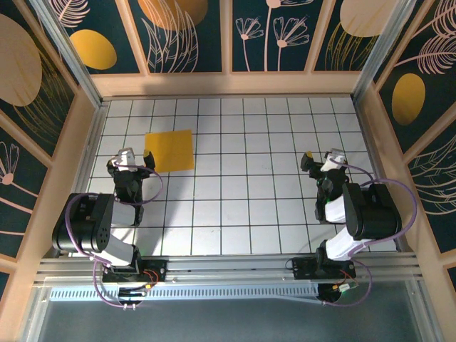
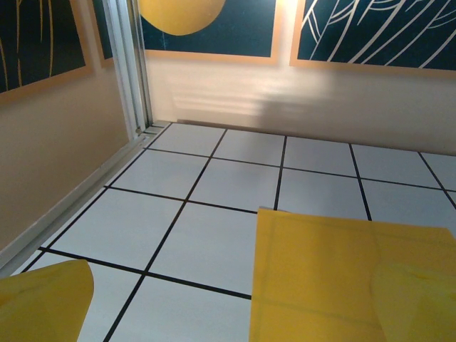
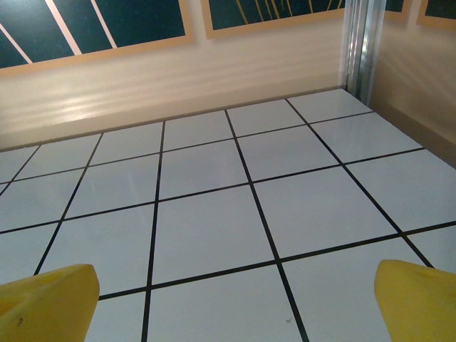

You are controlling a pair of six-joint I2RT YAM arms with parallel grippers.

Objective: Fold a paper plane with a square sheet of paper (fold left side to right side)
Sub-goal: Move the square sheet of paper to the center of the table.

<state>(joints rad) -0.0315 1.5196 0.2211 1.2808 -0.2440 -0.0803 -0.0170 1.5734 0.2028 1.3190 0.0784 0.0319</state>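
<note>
The square sheet of paper (image 1: 169,150) is plain orange-yellow and lies flat on the white grid table (image 1: 249,185), back left. It spans about two tiles. My left gripper (image 1: 134,159) sits open just left of the sheet's near left corner. In the left wrist view the paper (image 2: 342,271) covers the lower right, one yellow fingertip (image 2: 43,303) stands over bare tile at the lower left, and the other finger overlaps the sheet. My right gripper (image 1: 320,160) hovers open over bare tiles at the right, its yellow fingertips (image 3: 46,303) wide apart with nothing between them.
Beige walls with dark floral panels and golden ovals enclose the table on three sides. A metal corner post (image 2: 132,71) stands close to the left gripper, at the back left. Another post (image 3: 360,43) rises at the back right.
</note>
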